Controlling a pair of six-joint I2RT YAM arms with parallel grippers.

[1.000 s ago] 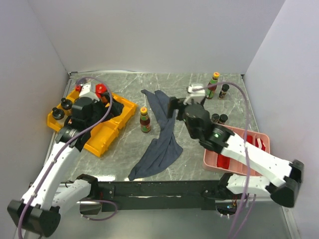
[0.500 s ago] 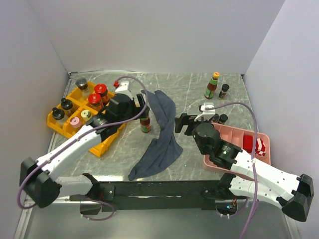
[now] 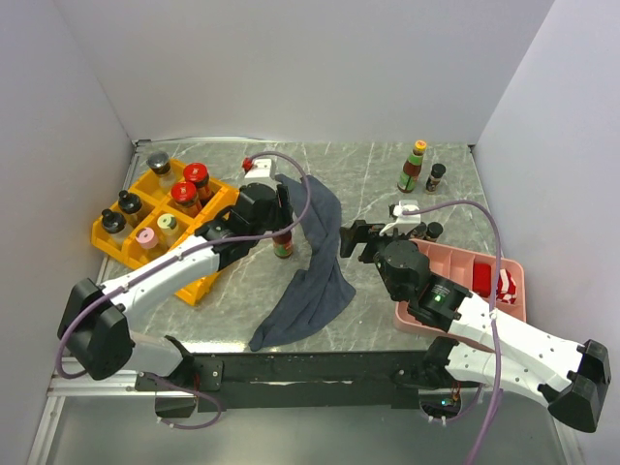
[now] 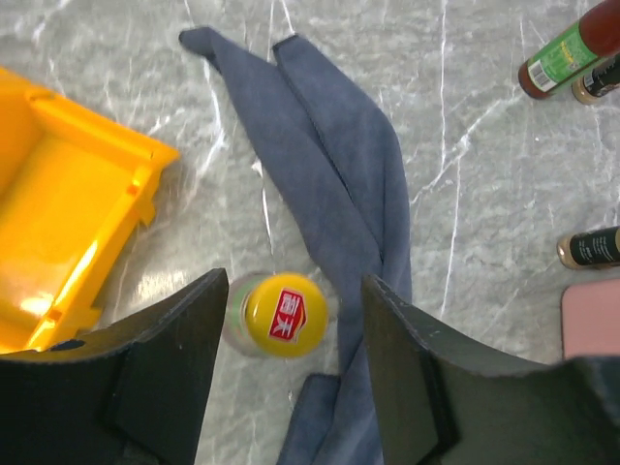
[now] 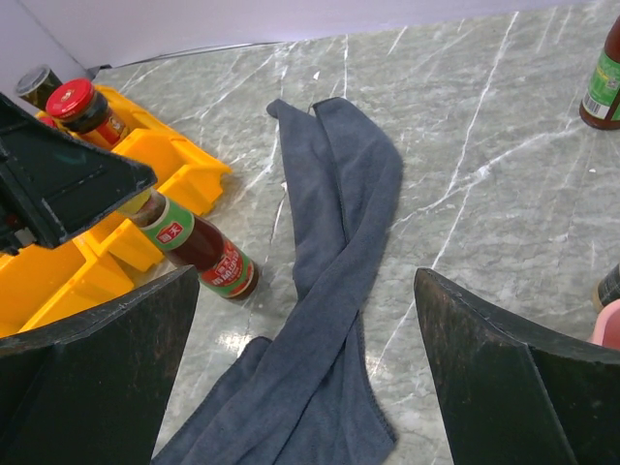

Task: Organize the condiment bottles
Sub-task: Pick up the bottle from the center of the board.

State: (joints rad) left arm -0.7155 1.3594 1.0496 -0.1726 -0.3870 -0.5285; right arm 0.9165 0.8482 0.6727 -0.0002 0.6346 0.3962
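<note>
The left jaws stood half-closed astride a sauce bottle (image 4: pixel 284 315). One finger (image 4: pixel 184 339) was close against its left side and a gap showed at the other, so it was not yet clamped. This yellow-capped bottle stood upright on the worktop (image 3: pixel 373 174), just beside the cloth (image 3: pixel 315 262) and near a corner of the bin (image 3: pixel 206 269).

The right jaws were spread wide with nothing between them, above the worktop beside the tray (image 3: pixel 463 257).

In the bin stood two red-lidded jars (image 3: pixel 197 174), two black-capped bottles (image 3: pixel 127 201), and pink- (image 3: pixel 145 235), pale- (image 3: pixel 167 221) and silver-capped (image 3: pixel 159 160) shakers.

At the back right an orange-capped bottle (image 3: pixel 414 167) and a small dark one (image 3: pixel 436 176) stood together. Two more small bottles (image 3: pixel 434 231) stood against the tray's far edge.
</note>
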